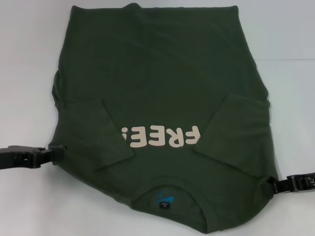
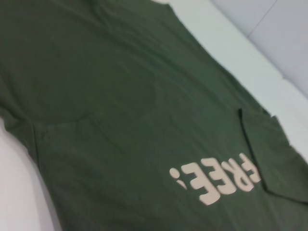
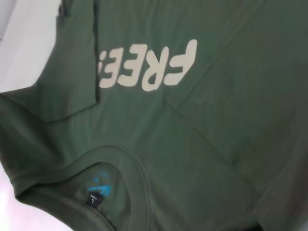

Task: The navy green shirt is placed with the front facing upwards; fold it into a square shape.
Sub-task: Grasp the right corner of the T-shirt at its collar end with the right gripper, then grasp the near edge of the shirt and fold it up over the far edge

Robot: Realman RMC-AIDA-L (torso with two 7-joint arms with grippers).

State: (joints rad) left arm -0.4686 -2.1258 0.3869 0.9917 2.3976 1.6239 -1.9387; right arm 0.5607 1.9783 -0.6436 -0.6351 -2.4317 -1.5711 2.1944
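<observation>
Collar (image 1: 170,196) of the navy green shirt (image 1: 162,78) lies nearest the robot, with a black neck label (image 1: 164,206) and a blue mark inside it. The shirt is spread front up on the white surface (image 1: 29,59), collar toward the robot and hem at the far end.

Just beyond the collar, cream "FREE!" lettering (image 1: 161,137) runs across the chest, upside down as seen from the head view. Both short sleeves are folded inward over the chest: one sleeve (image 1: 106,135) lies left of the lettering, the other sleeve (image 1: 236,135) right of it, its edge close to the first letter.

At the shirt's left edge, level with the lettering, the left tool (image 1: 55,153) reaches in from the side and meets the cloth; it is clenched on the fabric. At the shirt's right edge, nearer the collar, the right tool (image 1: 271,187) touches the shoulder corner, where the cloth bunches slightly; it is clenched on the fabric too.

Beyond the lettering the body of the shirt stretches away in one flat, lightly creased panel, narrowing a little toward the hem (image 1: 152,9). Both wrist views show the shirt's cloth, the lettering (image 2: 216,180) and, in the right one, the collar (image 3: 103,192).
</observation>
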